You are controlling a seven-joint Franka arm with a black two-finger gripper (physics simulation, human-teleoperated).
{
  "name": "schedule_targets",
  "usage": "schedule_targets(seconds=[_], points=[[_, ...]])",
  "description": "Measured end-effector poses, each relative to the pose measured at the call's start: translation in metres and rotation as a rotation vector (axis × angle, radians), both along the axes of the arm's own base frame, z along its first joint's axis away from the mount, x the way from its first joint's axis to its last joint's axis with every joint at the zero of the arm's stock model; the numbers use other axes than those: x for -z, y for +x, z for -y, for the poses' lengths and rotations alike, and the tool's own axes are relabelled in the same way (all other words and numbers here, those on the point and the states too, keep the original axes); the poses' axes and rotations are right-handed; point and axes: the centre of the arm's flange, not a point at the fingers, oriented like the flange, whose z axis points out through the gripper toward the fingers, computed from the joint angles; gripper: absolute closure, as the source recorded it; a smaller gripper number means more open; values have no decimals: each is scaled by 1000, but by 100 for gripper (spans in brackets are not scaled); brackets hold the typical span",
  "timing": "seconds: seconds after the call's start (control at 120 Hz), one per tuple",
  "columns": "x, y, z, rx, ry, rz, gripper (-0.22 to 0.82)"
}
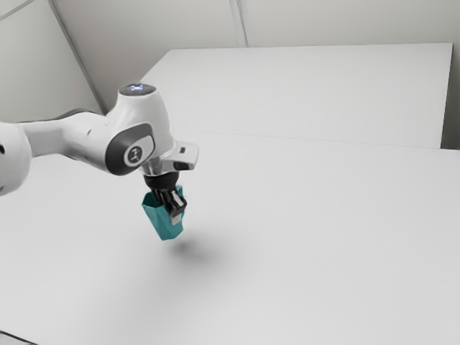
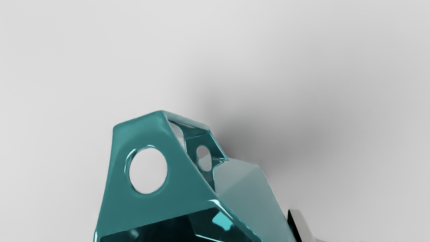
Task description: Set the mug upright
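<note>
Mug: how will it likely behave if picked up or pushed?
Mug is probably stiff, given its crisp, angular facets. Could be a bit slippery: the wrist view shows glossy highlights. Set down and pushed, it may tip, since the body narrows toward its base, though the flat facets should discourage rolling.

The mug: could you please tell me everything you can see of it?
The mug is teal, glossy and faceted, like glazed ceramic, with an angular handle-like part pierced by rounded holes. It narrows from open mouth to base. It is tilted, mouth mostly upward, seemingly raised above the table, where a soft shadow falls. The end effector appears clamped on it near the mouth.
</note>
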Motion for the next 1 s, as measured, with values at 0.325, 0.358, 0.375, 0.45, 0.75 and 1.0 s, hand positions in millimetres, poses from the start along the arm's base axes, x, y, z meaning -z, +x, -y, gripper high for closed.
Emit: schedule_targets(seconds=[0.325,0.358,0.375,0.45,0.75,1.0], points=[[28,-12,-2,-118,32,59,78],[29,-11,-2,-127,35,74,78],[30,-11,-2,-131,35,82,78],[30,-8,-2,-144,44,119,78],[42,-3,0,-217,60,188,79],[54,-3,1,-284,59,186,78]])
